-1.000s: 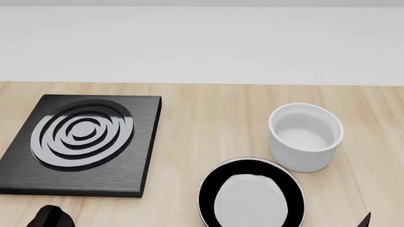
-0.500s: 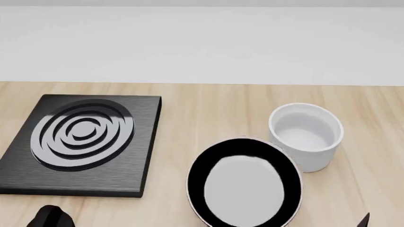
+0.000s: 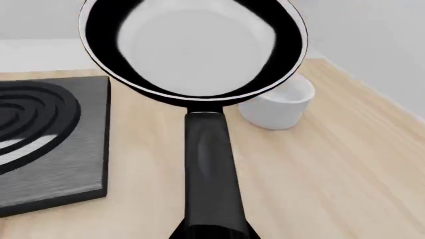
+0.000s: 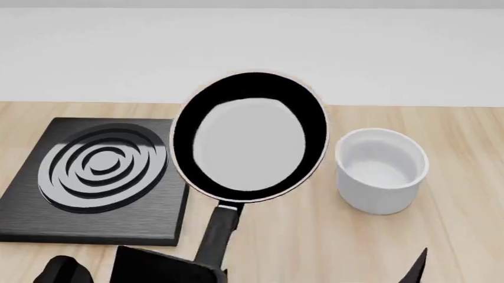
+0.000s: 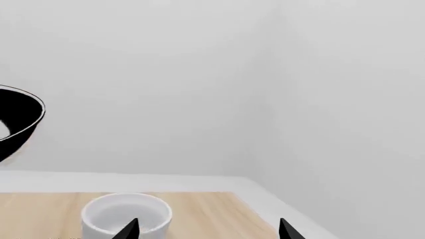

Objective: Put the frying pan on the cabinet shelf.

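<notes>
Burner plate [image 4: 98, 180] far left on wooden table [image 4: 268, 236]. Frying pan [image 4: 250, 137] lifted above table between plate and white cup [image 4: 381, 170], left gripper [image 4: 165, 268] pinching its handle. Right gripper [image 5: 207, 230] fingertips spread, holding nothing.

- Light is bright, even and diffuse in all three views; no single source shows itself.
- Shadows are faint: a soft dark edge under the white cup [image 4: 382, 170] and along the burner plate [image 4: 98, 183] where they meet the tabletop [image 4: 441, 130].
- The frying pan [image 4: 249, 137] has a glossy black wall and a broad pale sheen across its floor, the same in the left wrist view [image 3: 194, 47].
- The burner rings glint light grey.
- Edges are mostly crisp, with some blur on the frying pan but no lens bending.
- The wall behind renders as nearly flat white.
</notes>
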Motion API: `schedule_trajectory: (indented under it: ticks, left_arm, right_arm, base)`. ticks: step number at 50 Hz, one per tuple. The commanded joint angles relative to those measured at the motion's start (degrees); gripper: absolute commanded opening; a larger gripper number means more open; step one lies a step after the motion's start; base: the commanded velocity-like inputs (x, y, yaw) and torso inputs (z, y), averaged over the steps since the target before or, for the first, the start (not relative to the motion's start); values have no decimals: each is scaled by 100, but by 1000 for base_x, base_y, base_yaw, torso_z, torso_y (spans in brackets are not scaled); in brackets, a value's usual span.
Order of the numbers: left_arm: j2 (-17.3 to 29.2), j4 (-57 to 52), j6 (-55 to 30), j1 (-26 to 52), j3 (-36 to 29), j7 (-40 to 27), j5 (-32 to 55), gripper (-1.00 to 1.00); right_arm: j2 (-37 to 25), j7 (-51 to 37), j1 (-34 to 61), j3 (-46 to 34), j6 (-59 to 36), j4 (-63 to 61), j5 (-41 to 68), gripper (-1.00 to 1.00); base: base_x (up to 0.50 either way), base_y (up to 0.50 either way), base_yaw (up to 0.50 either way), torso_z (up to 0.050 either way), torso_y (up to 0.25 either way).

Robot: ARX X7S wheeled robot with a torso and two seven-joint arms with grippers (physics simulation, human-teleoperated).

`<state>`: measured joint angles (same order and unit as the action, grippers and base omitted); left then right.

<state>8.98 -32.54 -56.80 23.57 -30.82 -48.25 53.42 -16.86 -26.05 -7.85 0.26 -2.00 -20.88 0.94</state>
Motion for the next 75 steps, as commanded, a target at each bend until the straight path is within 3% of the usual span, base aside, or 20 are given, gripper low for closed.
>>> schedule_trajectory:
  ticks: [1, 6, 9, 10, 12, 16, 21, 27, 37, 52, 55, 58, 67, 75]
  left_arm:
    - [-35, -280, -634, 989, 1150, -683, 1082, -100]
    - [163, -161, -954, 1385, 1612, -950, 1853, -100]
    - [348, -139, -1116, 1502, 1852, -1176, 2290, -100]
    - [380, -132, -1147, 1521, 1905, -1259, 2399, -100]
    - [550, -113, -1284, 1635, 2068, -1475, 2832, -100]
    - [910, -6, -1366, 1832, 2409, -2050, 3816, -100]
    - [1672, 185, -1419, 2195, 2572, -2774, 5023, -100]
    - [2608, 562, -1315, 2538, 2800, -3187, 5952, -100]
    - [3772, 807, -1014, 2588, 3449, -3435, 6720, -100]
    - [4708, 1866, -1311, 2293, 4181, -2703, 6116, -100]
    - [5130, 2459, -1657, 2902, 3788, -2537, 5973, -100]
    - [5231, 2820, -1728, 3259, 3633, -2403, 5897, -100]
    - [5185, 3771, -1582, 3727, 3476, -1647, 4924, -100]
    - [4979, 4653, -1423, 4314, 2892, -589, 3779, -100]
  right_arm:
    - [121, 517, 1278, -316, 430, 1462, 211, 100]
    - [56, 868, 1445, -562, 1053, 2073, 231, 100]
    - [40, 698, 1288, -564, -186, 799, 222, 100]
    - [41, 702, 1291, -570, -206, 775, 231, 100]
    - [64, 915, 1340, -581, 584, 1436, 391, 100]
    - [39, 1115, 1563, -666, 697, 1705, 491, 100]
    - [63, 1322, 1708, -835, 746, 1806, 571, 100]
    - [110, 1407, 1809, -975, 809, 2001, 551, 100]
    - [134, 1612, 1967, -1288, 874, 2383, 422, 100]
    - [215, 1979, 2109, -1598, 910, 2471, 611, 100]
    - [248, 2038, 2119, -1774, 884, 2468, 501, 100]
    - [283, 2071, 2141, -1828, 918, 2545, 509, 100]
    - [336, 2152, 2281, -1896, 862, 2620, 600, 100]
    - [406, 2277, 2422, -1954, 816, 2734, 755, 100]
  base:
    - [0, 0, 0, 0, 0]
    - [0, 0, 0, 0, 2]
    - [0, 0, 0, 0, 3]
    - [0, 0, 0, 0, 0]
    - [0, 0, 0, 8, 0]
    - [0, 0, 0, 0, 3]
    - [0, 0, 1, 0, 2]
    - [0, 0, 0, 0, 2]
    - [0, 0, 0, 0, 2]
    - [0, 0, 0, 1, 2]
    - [0, 0, 0, 0, 4]
    - [0, 0, 0, 3, 0]
    - [0, 0, 0, 0, 2]
    - [0, 0, 0, 0, 1]
